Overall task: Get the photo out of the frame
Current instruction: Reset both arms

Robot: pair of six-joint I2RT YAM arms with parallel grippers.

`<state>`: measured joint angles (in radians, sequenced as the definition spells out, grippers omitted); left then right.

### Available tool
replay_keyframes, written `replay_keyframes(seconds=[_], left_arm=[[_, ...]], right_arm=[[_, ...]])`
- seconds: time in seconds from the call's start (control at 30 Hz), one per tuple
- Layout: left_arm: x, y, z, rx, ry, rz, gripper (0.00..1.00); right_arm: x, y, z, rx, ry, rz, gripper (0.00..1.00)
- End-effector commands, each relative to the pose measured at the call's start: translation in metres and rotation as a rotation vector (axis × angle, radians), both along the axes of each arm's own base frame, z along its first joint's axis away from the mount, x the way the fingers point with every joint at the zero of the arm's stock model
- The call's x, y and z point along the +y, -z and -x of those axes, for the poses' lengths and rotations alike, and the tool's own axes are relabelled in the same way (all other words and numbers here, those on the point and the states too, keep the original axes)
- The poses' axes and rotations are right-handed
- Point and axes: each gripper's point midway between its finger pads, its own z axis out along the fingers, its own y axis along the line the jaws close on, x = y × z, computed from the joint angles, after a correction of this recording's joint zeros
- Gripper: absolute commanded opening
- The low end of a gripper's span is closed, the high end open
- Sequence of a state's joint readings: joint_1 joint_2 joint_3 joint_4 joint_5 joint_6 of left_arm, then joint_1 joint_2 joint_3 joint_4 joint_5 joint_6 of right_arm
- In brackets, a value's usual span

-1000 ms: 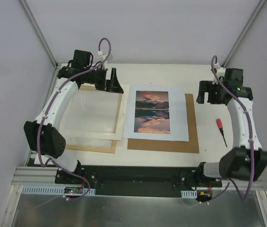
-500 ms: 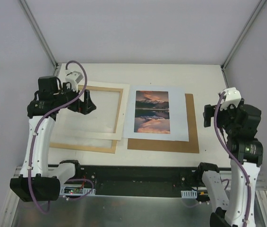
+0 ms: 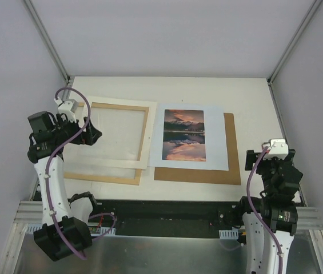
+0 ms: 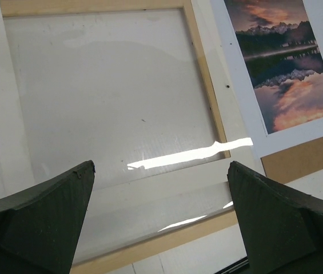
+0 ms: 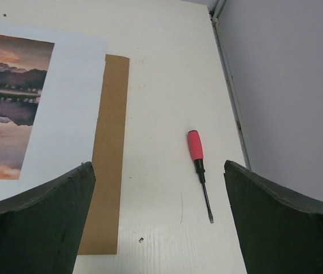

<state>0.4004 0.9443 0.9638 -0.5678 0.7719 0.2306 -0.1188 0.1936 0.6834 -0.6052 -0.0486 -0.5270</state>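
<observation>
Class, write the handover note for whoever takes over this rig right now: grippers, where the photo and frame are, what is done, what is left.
Left gripper: open, empty, over the frame.
Right gripper: open, empty, near the red-handled screwdriver.
Photo: face up on the brown backing board, beside the frame and apart from it.
Done: photo is out of the frame.
Left: nothing of the removal, it seems.

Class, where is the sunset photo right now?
In the top view, the photo lies flat mid-table on the brown backing board, just right of the frame.
</observation>
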Motion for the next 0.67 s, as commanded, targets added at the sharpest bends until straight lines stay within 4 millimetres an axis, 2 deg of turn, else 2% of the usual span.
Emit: replay_keyframes(seconds=[0.0, 0.2, 0.47, 0.63], left_arm=[[0.001, -0.018, -0.003, -0.154, -0.025, -0.036, 0.99], [-0.006, -0.018, 0.005, -0.191, -0.003, -0.034, 0.99], [-0.006, -0.013, 0.004, -0.188, -0.001, -0.033, 0.99], [-0.007, -0.014, 0.005, -0.194, 0.007, -0.033, 0.99]], right_arm=[[-0.024, -0.021, -0.004, -0.143, 0.146, 0.002, 0.96], [-0.032, -0.016, -0.008, -0.112, 0.195, -0.003, 0.96], [-0.039, -0.015, -0.009, -0.111, 0.239, -0.011, 0.96], [-0.039, -0.022, -0.009, -0.125, 0.238, -0.007, 0.96]])
